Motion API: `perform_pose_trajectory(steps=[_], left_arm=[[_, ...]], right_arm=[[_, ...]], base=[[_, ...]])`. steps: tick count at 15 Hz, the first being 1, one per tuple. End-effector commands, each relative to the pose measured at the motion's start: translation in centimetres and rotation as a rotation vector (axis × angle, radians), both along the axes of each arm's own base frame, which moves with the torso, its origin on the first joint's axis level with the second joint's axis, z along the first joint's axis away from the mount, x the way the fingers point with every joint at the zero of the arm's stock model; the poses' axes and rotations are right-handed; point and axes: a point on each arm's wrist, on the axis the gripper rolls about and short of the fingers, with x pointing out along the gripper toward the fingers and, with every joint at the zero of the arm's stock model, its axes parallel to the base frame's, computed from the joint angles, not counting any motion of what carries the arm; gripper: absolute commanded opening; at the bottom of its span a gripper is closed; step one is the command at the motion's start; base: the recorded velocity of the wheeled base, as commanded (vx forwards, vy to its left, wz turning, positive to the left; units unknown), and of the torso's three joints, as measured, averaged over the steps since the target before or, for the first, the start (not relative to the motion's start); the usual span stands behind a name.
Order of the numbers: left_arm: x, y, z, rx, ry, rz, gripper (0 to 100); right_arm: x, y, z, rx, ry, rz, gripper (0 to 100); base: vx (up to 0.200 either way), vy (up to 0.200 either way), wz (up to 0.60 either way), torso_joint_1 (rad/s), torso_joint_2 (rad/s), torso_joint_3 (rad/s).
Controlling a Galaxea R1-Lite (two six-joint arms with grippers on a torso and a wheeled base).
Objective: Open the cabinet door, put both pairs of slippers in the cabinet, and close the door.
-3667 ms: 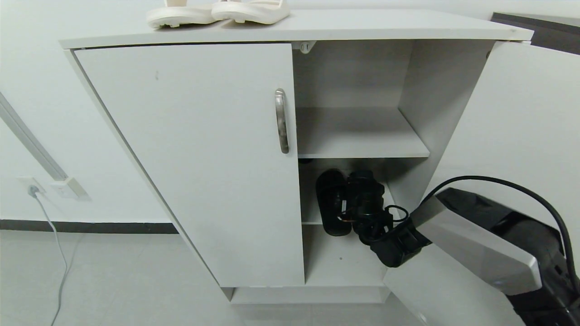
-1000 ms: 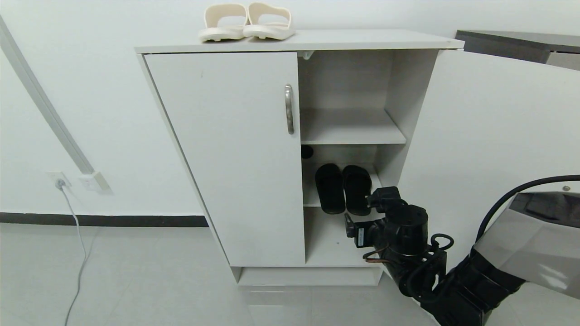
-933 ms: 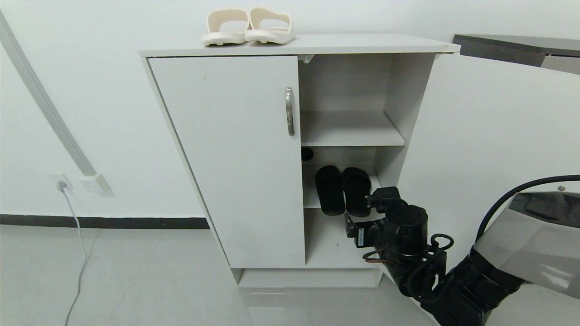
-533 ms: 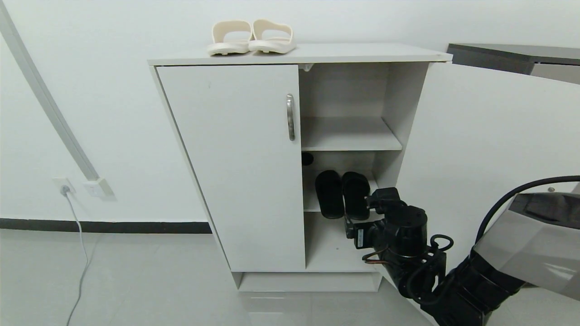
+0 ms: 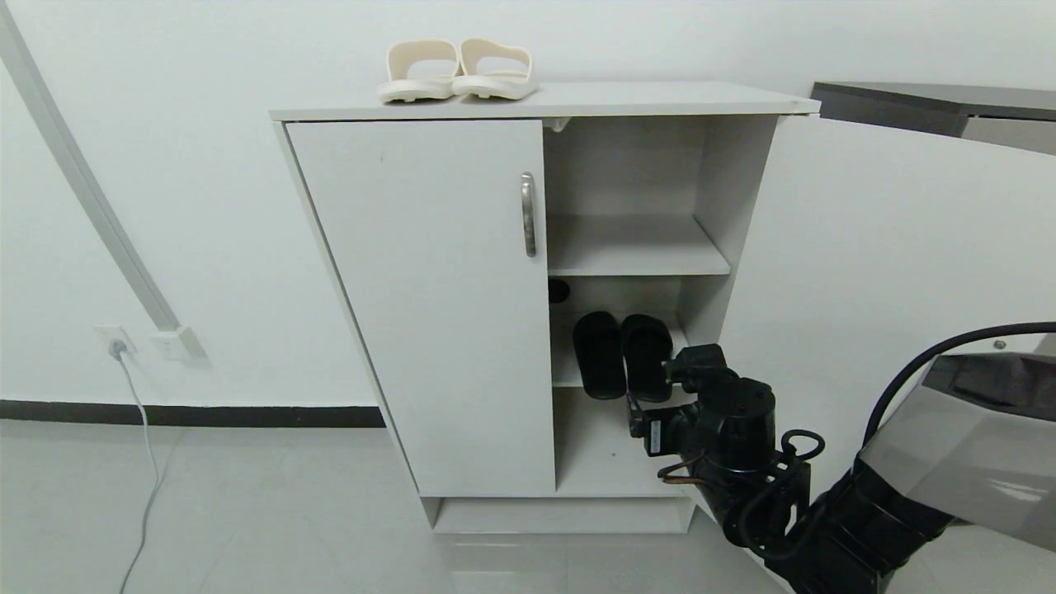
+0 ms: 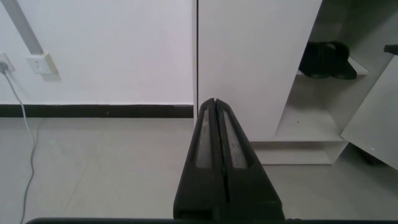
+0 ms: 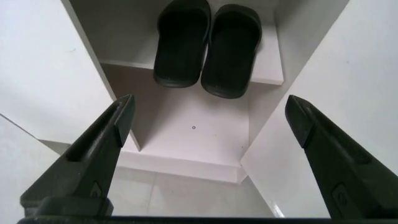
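Here, the black slippers (image 5: 623,356) sit side by side on the middle shelf of the cabinet (image 5: 660,97), its right door (image 5: 874,247) open, with the right gripper (image 7: 209,109) spread wide on their near side, the cream slippers (image 5: 458,70) on the cabinet top, and the left gripper (image 6: 214,109) pinched closed, well apart.

Cabinet (image 5: 429,313) white, plain; handle (image 5: 528,214) silver. Top slippers (image 5: 459,70) cream, shelf slippers (image 5: 623,355) black. Right gripper (image 7: 209,104) black. Wall (image 5: 206,206) white w/ dark skirting (image 5: 190,412); floor (image 5: 247,528) lt grey; cable (image 5: 144,470) grey.
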Motion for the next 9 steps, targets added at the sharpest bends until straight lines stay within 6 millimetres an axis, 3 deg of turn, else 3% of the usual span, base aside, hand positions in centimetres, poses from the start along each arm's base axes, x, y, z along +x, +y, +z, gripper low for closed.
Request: perform_pose_trajectory(steps=[1, 9], left_arm=[[0.01, 0.0, 0.0, 0.0, 0.001, 0.0, 0], [0.01, 0.0, 0.0, 0.0, 0.001, 0.0, 0]], right_arm=[[0.01, 0.05, -0.12, -0.001, 0.001, 0.001, 100], [-0.29, 0.35, -0.01, -0.001, -0.003, 0.0, 100]], base=[[0.0, 0.2, 0.0, 0.002, 0.0, 0.012], [0.0, 0.2, 0.0, 0.004, 0.0, 0.001]])
